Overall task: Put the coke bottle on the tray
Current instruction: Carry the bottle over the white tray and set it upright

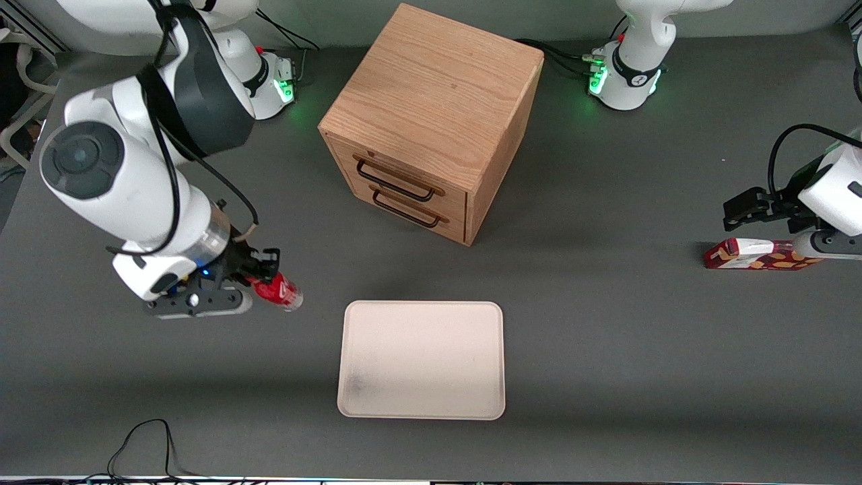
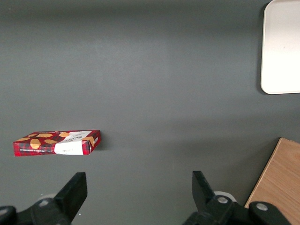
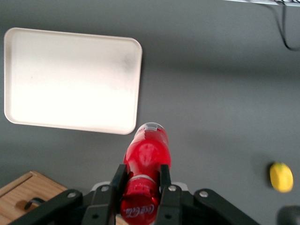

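My right gripper (image 1: 259, 281) is shut on the coke bottle (image 1: 277, 291), a tiny bottle with a red label and clear base, held tilted above the table beside the tray's working-arm end. In the right wrist view the fingers (image 3: 118, 179) clamp the bottle (image 3: 145, 159) near its red cap, base pointing outward. The tray (image 1: 422, 359), flat, cream-white with a grey smudge, lies nearer the front camera than the drawer box. It also shows in the right wrist view (image 3: 70, 79) and its corner in the left wrist view (image 2: 281, 47).
A wooden drawer box (image 1: 431, 114) with two dark handles stands mid-table. A red-and-white flat carton (image 1: 757, 254) lies toward the parked arm's end. A lemon (image 3: 281, 177) lies on the table in the right wrist view. A black cable (image 1: 145, 441) loops at the front edge.
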